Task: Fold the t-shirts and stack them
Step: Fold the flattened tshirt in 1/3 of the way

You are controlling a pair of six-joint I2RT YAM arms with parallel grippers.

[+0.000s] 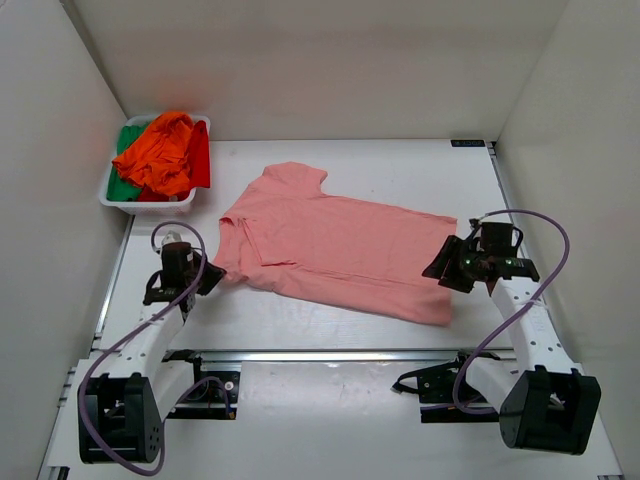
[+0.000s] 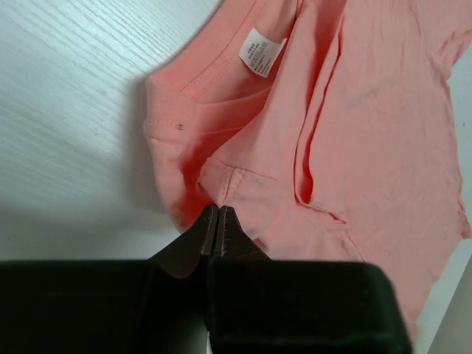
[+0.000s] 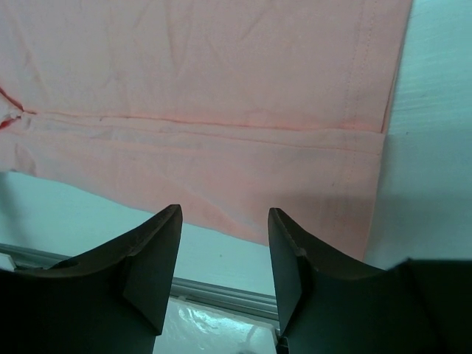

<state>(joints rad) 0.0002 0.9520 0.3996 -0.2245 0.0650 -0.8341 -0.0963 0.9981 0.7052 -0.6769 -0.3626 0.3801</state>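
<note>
The salmon-pink t-shirt (image 1: 340,245) lies spread across the middle of the table, its near long side folded over, collar to the left and hem to the right. My left gripper (image 1: 207,275) is at its near-left shoulder. In the left wrist view the jaws (image 2: 219,209) are shut and pinch a raised fold of the pink shirt (image 2: 383,133) below the collar label (image 2: 260,51). My right gripper (image 1: 445,268) is open at the hem's near corner. In the right wrist view it (image 3: 225,214) hovers above the shirt's edge (image 3: 206,74), holding nothing. The orange shirt (image 1: 160,150), red shirt (image 1: 201,160) and green shirt (image 1: 124,186) are bunched together.
A white tray (image 1: 147,206) at the back left holds the bunched shirts. White walls close in the table on three sides. A metal rail (image 1: 330,355) runs along the near edge and also shows in the right wrist view (image 3: 221,295).
</note>
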